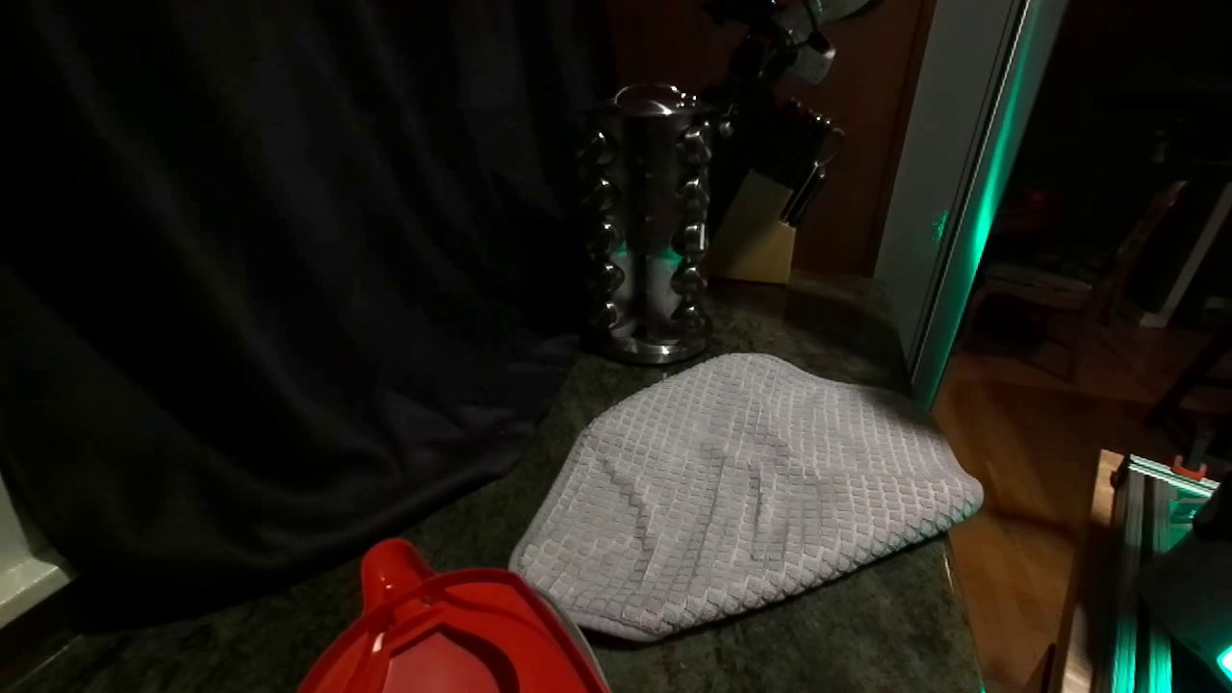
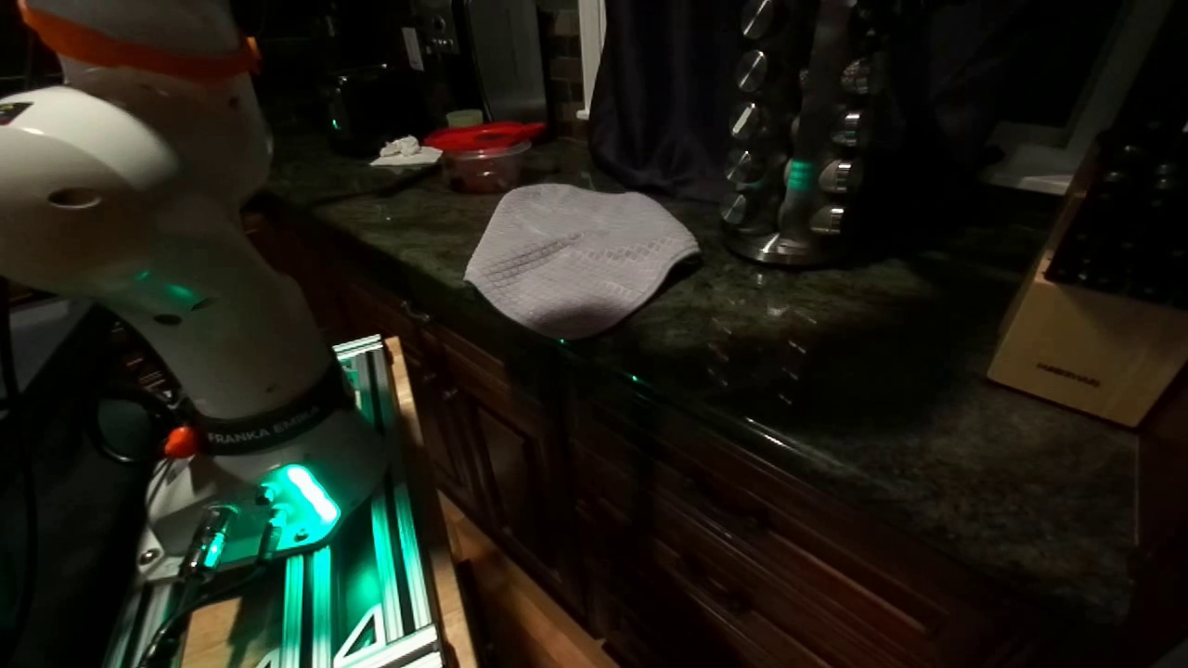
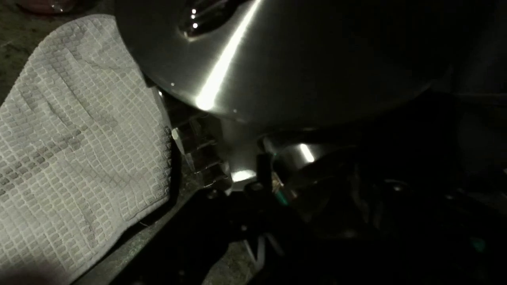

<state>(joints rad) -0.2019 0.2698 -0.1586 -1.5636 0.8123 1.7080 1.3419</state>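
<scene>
In the wrist view your end effector (image 3: 237, 190) is in deep shadow close beside the metal spice rack (image 3: 301, 67), and you cannot tell whether it is spread apart or clamped on something; in both exterior views the rack stands upright on the counter (image 2: 1021, 482), between the pale textured cloth (image 1: 741, 481) and the knife block (image 2: 1077, 343)

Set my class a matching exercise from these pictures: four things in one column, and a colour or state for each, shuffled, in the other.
Things
1. cloth
2. jar rack
3. knife block
4. plastic tub

Descriptions
A. topped with a red lid
B. light brown wood
C. pale grey, textured, creased
D. tall, shiny metal

Pairs: 1-C, 2-D, 3-B, 4-A
</scene>
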